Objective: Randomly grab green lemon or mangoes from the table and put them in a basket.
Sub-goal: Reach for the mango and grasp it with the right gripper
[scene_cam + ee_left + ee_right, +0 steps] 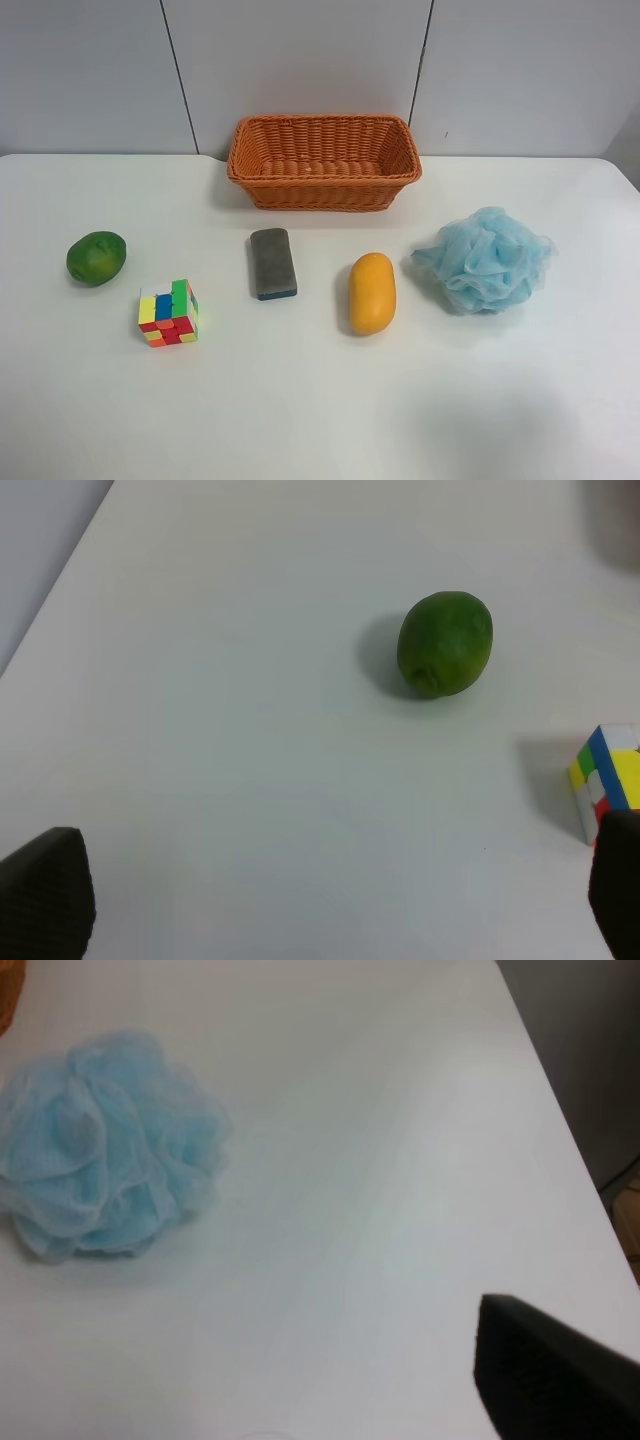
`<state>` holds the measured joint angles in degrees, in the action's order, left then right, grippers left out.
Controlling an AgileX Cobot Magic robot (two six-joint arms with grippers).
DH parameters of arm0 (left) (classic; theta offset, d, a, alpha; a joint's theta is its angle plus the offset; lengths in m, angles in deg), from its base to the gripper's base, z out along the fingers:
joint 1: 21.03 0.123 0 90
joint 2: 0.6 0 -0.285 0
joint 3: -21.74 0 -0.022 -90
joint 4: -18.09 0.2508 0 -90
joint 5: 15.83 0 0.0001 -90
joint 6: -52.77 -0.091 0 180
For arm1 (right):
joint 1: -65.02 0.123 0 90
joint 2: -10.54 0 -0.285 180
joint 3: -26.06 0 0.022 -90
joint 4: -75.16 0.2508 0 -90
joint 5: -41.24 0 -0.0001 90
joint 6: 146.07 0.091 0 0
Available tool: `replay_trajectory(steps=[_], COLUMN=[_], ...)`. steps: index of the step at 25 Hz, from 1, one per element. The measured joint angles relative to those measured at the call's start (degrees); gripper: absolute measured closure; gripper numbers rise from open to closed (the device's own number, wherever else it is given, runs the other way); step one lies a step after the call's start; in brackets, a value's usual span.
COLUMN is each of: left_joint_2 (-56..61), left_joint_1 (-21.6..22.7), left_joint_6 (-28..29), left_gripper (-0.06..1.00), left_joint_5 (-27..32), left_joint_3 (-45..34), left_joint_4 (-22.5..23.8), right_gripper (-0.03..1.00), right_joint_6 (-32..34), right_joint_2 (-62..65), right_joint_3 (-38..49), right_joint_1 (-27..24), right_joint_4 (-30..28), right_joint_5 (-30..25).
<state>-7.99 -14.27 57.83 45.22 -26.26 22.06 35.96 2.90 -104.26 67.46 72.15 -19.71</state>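
The green lemon (96, 257) lies on the white table (320, 410) at the exterior high view's left. It also shows in the left wrist view (446, 644), ahead of my left gripper (330, 905), which is open and empty with its fingertips wide apart. The mango (372, 293) lies right of the table's middle. The wicker basket (324, 190) stands empty at the back. Of my right gripper only one dark finger (550, 1380) shows, far to one side, with nothing held. No arm shows in the exterior high view.
A colourful cube (168, 313) sits next to the lemon and shows at the edge of the left wrist view (610, 785). A grey block (272, 263) lies between cube and mango. A light-blue mesh bath sponge (485, 258) sits at the right, ahead of my right gripper (105, 1145).
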Motion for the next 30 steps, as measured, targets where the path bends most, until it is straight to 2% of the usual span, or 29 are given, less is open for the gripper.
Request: replay_trajectory(steps=[10,14,17,22,25,26,30], left_joint_2=[0.0,0.0,0.0,0.0,0.0,0.0,0.0], left_joint_1=[0.0,0.0,0.0,0.0,0.0,0.0,0.0], left_joint_6=[0.0,0.0,0.0,0.0,0.0,0.0,0.0], left_gripper=[-0.05,-0.05,-0.05,-0.05,-0.05,-0.05,-0.05], left_joint_5=[0.0,-0.1,-0.1,-0.1,-0.1,-0.1,-0.1], left_joint_3=[0.0,0.0,0.0,0.0,0.0,0.0,0.0], left_joint_4=[0.0,0.0,0.0,0.0,0.0,0.0,0.0], right_gripper=[-0.02,-0.02,-0.02,-0.02,-0.02,-0.02,-0.02], right_joint_6=[0.0,0.0,-0.1,-2.0,-4.7,-6.2,-10.3], right_joint_2=[0.0,-0.4,-5.4,-21.7,-32.1,-38.3,-49.7], right_joint_3=[-0.1,-2.9,-7.5,-15.8,-20.6,-23.2,-25.3], right_joint_1=[0.0,0.0,0.0,0.0,0.0,0.0,0.0], right_joint_4=[0.6,1.7,1.7,2.3,5.2,8.6,18.0], right_joint_5=[0.1,1.0,1.6,2.4,3.0,3.7,6.4])
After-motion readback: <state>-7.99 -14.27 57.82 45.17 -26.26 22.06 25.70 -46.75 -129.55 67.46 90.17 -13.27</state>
